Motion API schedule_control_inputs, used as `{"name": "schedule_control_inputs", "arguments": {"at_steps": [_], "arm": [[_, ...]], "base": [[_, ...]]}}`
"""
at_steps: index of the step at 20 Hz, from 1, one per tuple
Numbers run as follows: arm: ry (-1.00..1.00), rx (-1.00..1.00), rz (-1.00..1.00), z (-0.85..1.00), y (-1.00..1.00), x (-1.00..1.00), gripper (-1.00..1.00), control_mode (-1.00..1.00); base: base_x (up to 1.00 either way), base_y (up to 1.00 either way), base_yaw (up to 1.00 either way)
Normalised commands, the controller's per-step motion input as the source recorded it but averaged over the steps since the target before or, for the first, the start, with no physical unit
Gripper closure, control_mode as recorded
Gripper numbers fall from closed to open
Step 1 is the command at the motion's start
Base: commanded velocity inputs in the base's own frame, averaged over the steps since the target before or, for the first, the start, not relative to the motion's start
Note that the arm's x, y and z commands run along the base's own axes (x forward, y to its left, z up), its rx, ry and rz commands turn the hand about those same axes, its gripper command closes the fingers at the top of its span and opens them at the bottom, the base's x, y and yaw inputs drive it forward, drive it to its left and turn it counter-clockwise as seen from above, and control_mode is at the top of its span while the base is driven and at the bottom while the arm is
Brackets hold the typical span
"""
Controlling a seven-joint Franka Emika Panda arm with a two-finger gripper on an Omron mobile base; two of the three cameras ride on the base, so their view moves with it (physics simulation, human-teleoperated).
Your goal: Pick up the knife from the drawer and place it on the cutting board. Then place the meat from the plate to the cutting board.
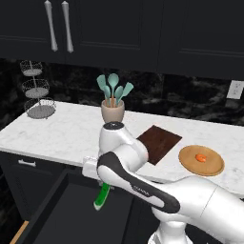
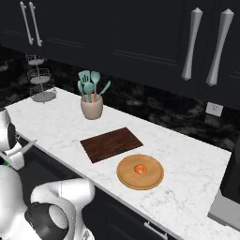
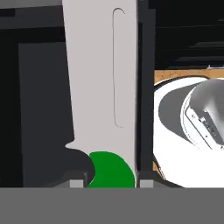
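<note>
My gripper (image 3: 109, 181) is shut on the knife, whose green handle (image 3: 111, 170) sits between the fingertips while the silver blade (image 3: 100, 78) runs away from the hand. From the left base view the knife (image 1: 102, 194) hangs below the hand, above the open black drawer (image 1: 45, 205). The dark reddish-brown cutting board (image 1: 158, 143) (image 2: 111, 144) lies bare on the white marble counter. Just to its right is the round tan plate (image 1: 215, 167) (image 2: 151, 177) with the small orange-red meat (image 1: 200, 157) (image 2: 139, 168) on it.
A beige holder of teal spatulas (image 1: 113, 108) (image 2: 92, 107) stands behind the board. A tiered wire basket (image 1: 37, 90) (image 2: 41, 79) sits at the counter's far left. A grey appliance edge (image 2: 227, 206) shows at the counter's right end. Black wall cabinets hang above.
</note>
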Motion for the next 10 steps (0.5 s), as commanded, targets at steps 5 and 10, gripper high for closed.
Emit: {"name": "schedule_control_inputs", "arguments": {"at_steps": [5, 10], "arm": [[0.02, 0.00, -0.14, 0.91, -1.00, 0.17, 1.00, -1.00], [0.14, 0.00, -0.22, 0.39, -1.00, 0.73, 1.00, -1.00]], "base": [[0.00, 0.00, 0.00], [0.00, 0.00, 0.00]]}}
